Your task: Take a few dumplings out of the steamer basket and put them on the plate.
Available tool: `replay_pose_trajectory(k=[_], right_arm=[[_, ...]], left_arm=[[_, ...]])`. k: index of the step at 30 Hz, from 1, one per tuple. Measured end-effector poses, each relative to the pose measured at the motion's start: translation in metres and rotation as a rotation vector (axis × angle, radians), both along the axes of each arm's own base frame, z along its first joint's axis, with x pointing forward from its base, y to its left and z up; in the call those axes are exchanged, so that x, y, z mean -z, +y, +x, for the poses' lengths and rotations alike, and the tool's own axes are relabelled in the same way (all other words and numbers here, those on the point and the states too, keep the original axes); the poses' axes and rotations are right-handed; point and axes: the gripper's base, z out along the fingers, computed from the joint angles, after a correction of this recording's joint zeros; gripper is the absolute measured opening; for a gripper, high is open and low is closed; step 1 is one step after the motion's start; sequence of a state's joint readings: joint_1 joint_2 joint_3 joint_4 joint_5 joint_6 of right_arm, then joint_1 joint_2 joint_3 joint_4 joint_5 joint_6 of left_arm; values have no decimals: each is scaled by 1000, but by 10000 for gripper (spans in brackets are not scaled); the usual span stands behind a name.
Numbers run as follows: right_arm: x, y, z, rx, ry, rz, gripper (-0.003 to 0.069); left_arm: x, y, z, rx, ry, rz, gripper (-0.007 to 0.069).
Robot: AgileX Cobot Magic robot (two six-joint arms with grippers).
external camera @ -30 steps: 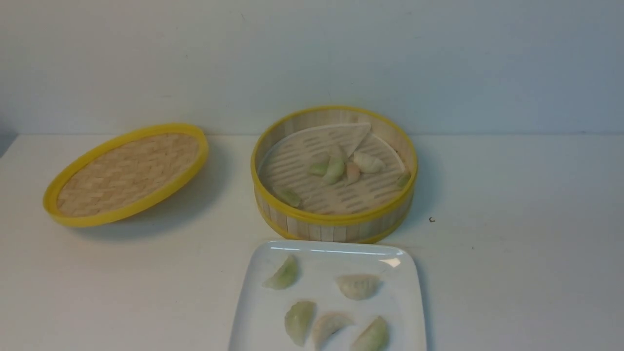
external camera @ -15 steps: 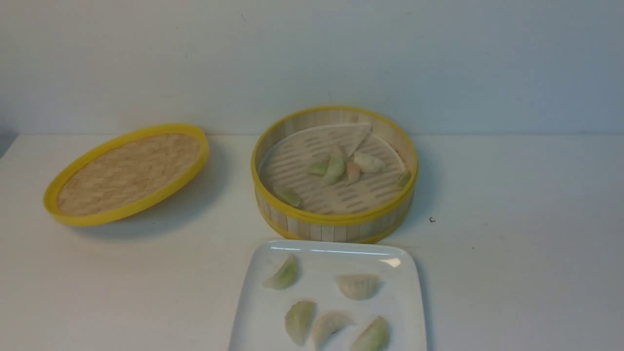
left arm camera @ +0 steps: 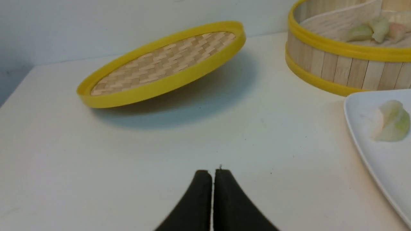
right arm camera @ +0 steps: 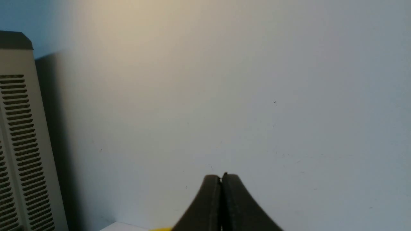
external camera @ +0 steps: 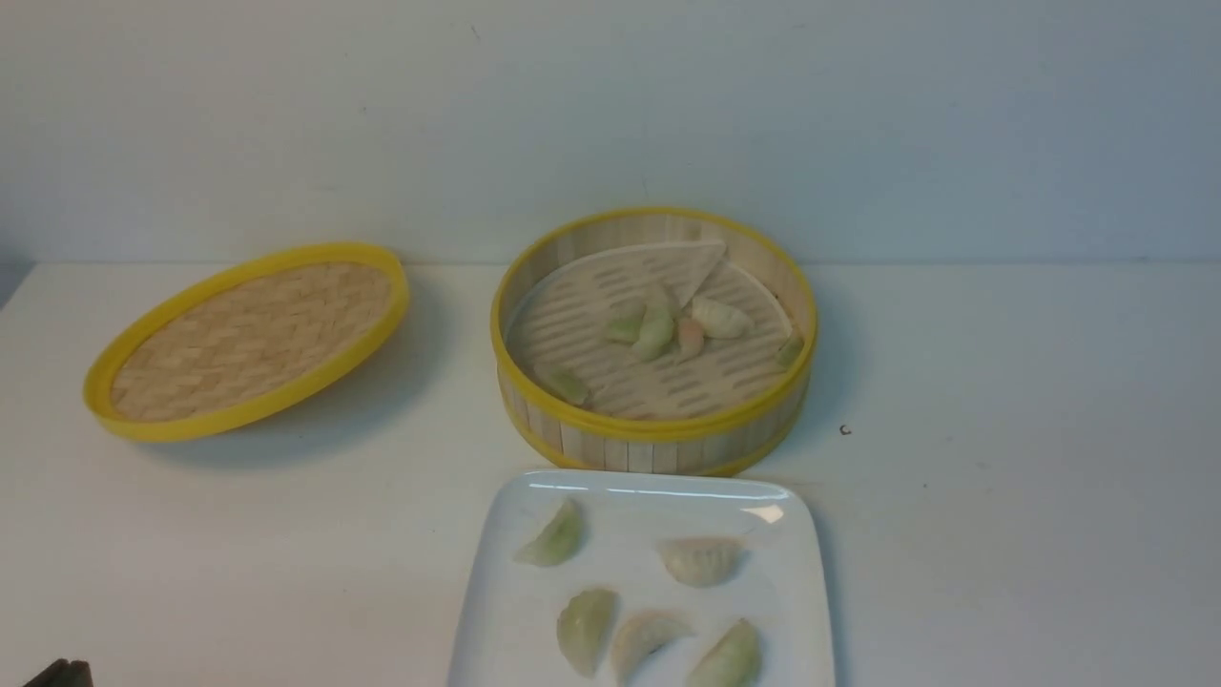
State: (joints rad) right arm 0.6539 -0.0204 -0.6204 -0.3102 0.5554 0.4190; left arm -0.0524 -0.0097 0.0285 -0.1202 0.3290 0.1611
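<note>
The left end effector (left arm camera: pixel 212 171) is pinched fully closed on nothing, low over the bare tabletop (left arm camera: pixel 160 154). The right end effector (right arm camera: pixel 221 177) is likewise closed and empty, facing only the wall.

Taking the plate (external camera: pixel 801 592) as landmark: five dumplings (external camera: pixel 700 559) already lie on it, and the steamer basket (external camera: pixel 658 434) stands just behind it, holding several more dumplings (external camera: pixel 654 332) clustered near its middle. The woven lid (external camera: pixel 250 336) sits tilted, well off to the plate's far left.

From the left end effector, the basket lies ahead and toward the robot's right, so this arm seems nearer; the central green dumpling's long axis runs roughly front to back.
</note>
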Motion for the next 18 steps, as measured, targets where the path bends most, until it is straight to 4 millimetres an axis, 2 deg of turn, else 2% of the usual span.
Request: replay_pose_trajectory(k=[18], right_arm=[[0, 0, 0, -1, 0, 1, -14]], left_arm=[[4, 0, -1, 6, 49, 3, -6]])
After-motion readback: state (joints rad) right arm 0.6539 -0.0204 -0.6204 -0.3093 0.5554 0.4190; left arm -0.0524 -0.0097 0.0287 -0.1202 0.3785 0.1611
